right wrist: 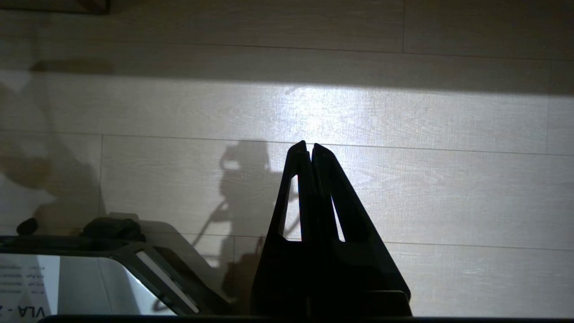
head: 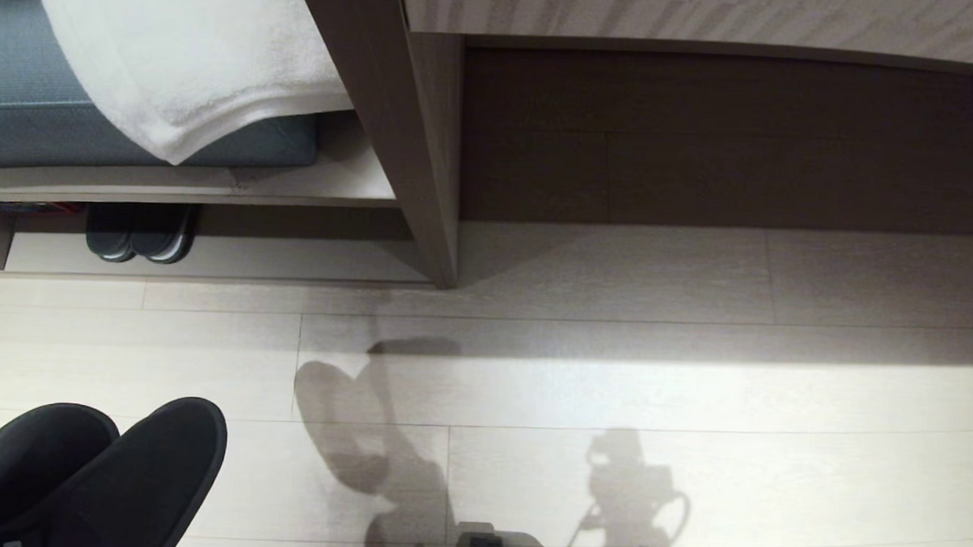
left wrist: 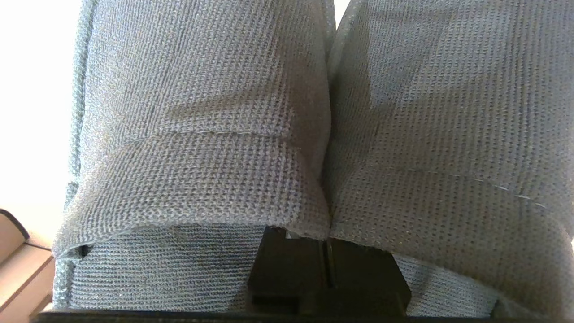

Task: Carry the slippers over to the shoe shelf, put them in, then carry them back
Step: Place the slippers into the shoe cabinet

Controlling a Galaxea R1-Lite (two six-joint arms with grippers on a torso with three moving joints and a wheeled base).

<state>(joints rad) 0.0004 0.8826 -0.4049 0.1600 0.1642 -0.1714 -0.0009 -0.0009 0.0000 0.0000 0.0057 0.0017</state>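
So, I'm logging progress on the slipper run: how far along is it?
Done: the left gripper is shut on the slippers, lifted at the lower left of the head view. In hand: carrying them. Left: the shoe shelf holds only another dark pair, so placing and bringing back remain. The right gripper hangs shut over the floor.

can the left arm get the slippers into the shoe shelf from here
Probably yes. The left gripper is shut on the slippers, open floor lies ahead, and the shoe shelf has room beside another pair.
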